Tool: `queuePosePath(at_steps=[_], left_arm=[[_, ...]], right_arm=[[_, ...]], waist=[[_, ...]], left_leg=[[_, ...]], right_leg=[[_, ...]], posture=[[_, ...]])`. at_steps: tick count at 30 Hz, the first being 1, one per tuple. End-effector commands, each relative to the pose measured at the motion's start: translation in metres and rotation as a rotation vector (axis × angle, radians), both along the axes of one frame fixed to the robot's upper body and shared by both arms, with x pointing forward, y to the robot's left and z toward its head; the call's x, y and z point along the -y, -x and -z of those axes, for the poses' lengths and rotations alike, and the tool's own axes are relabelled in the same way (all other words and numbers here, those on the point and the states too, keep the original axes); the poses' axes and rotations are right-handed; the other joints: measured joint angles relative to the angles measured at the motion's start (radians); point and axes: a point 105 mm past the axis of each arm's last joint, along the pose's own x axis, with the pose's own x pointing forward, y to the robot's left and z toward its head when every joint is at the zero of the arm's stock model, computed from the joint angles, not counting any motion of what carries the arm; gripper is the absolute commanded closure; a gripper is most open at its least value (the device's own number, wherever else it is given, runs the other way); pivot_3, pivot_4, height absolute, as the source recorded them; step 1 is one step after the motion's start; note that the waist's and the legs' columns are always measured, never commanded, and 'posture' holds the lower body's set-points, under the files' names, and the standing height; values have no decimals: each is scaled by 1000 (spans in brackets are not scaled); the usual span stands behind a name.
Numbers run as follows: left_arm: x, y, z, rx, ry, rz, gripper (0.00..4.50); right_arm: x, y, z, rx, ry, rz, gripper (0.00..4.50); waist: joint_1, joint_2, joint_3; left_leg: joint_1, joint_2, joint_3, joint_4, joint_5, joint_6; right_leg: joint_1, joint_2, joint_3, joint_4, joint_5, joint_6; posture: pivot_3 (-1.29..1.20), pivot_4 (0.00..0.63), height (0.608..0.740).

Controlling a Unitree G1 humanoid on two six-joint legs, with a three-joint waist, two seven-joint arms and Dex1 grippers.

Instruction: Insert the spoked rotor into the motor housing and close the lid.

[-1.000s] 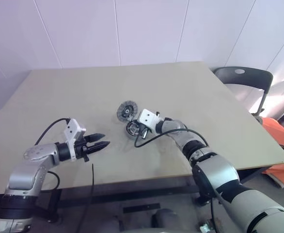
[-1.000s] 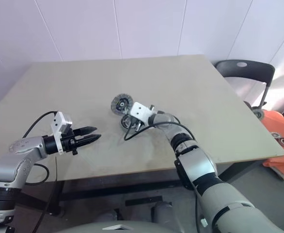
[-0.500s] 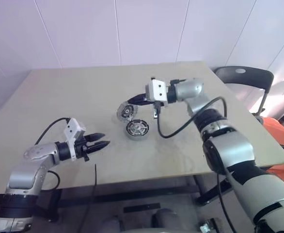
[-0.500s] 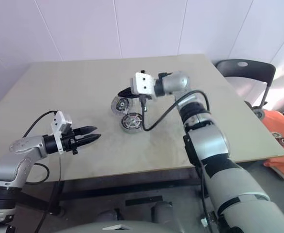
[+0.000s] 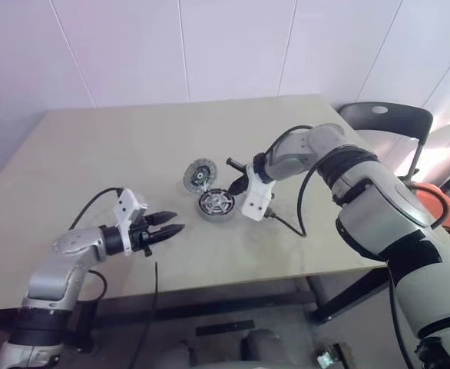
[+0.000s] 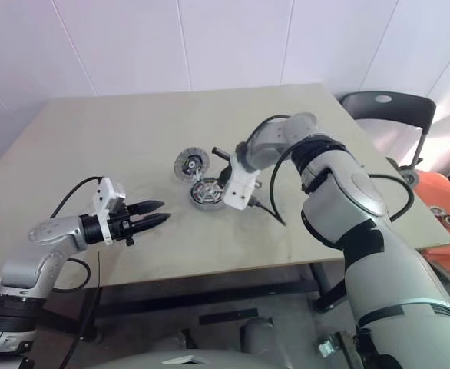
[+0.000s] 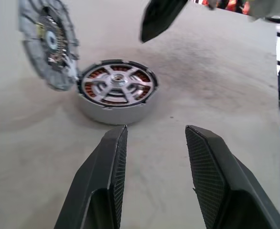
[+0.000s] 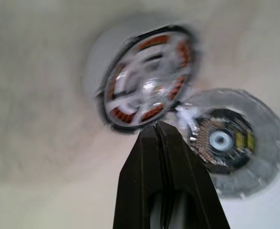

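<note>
resting on table point(image 5: 94, 154): one motor housing point(image 5: 215, 205) holding one spoked rotor point(image 7: 117, 84), one lid point(image 5: 200, 175); left end effector point(image 5: 173, 223) apart, right end effector point(image 5: 236, 186) together.

A pale beige worktop point(image 5: 94, 146) fills the middle of the frame. Near its centre sits the motor housing point(image 5: 216, 204) with the spoked rotor point(image 7: 117, 83) seated inside. The lid point(image 5: 200, 174) touches it on the upper left, tilted up.

- I see a beige bench point(image 5: 117, 154) with a plain top, worn grey in patches.
- A black chair point(image 5: 385, 123) stands just past its far right corner.
- White panelled wall point(image 5: 233, 46) behind.
- Something orange point(image 5: 448, 219) sits at my right edge, partly hidden.
</note>
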Motion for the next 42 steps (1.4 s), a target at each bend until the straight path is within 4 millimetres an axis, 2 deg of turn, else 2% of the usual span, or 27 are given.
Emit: queuePosePath(at_steps=[1,6,10,17,22,23,25,27,32,35,42], left_arm=[[4,1,-10,39,5,5,2407],[6,3,-10,37,12,-1,2407],[5,3,-9,34,16,-10,2407],[4,2,-7,33,15,-21,2407],[5,3,-7,32,16,-20,2407],[5,3,-7,33,16,-20,2407],[4,3,-7,33,18,-23,2407],[4,3,-6,31,17,-24,2407],[4,3,-5,27,13,-26,2407],[3,3,-5,28,12,-27,2407],[3,5,-5,24,11,-31,2407]], right_arm=[[3,-8,-2,99,78,-84,4500],[5,-4,2,104,133,-182,4500],[0,0,-3,90,110,-214,4500],[-9,5,-21,47,33,-181,4500],[-14,9,-26,4,-5,-150,4500],[-14,11,-25,-29,-21,-129,4500],[-20,19,-26,-219,-133,57,4500],[-20,24,-24,-397,-158,190,4500],[-20,28,-27,-676,-180,369,4500],[-20,32,-28,-745,-172,392,4500],[-18,29,-20,-672,-135,387,4500]], waist=[[0,0,0],[0,0,0],[-1,0,0],[-1,0,0],[0,0,0],[0,0,0],[-1,-1,-1],[-3,-1,-1],[-2,-1,0],[0,0,0],[1,0,0]], left_leg=[[-4,0,0,1,1,-1],[-5,0,0,1,2,-2],[-5,0,-1,2,2,-3],[-4,1,-2,2,3,-4],[-4,1,-2,2,3,-4],[-4,1,-2,2,3,-4],[-4,1,-3,2,3,-4],[-1,2,-3,2,3,-4],[17,5,-7,1,2,-3],[18,4,-7,3,3,-4],[16,3,-7,2,3,-4]], right_leg=[[-4,0,0,2,0,0],[-6,2,0,4,0,1],[-6,7,0,6,1,1],[-6,9,0,6,2,4],[-6,9,-1,6,2,5],[-6,9,-1,6,3,5],[-5,9,-1,6,3,5],[0,10,-3,4,3,6],[20,9,-7,2,3,6],[20,8,-7,5,3,6],[17,9,-5,5,3,5]], posture=[[0,0,740],[0,0,740],[0,0,740],[0,0,740],[0,0,740],[0,0,740],[0,0,740],[0,0,740],[0,0,740],[0,0,740],[0,0,740]])
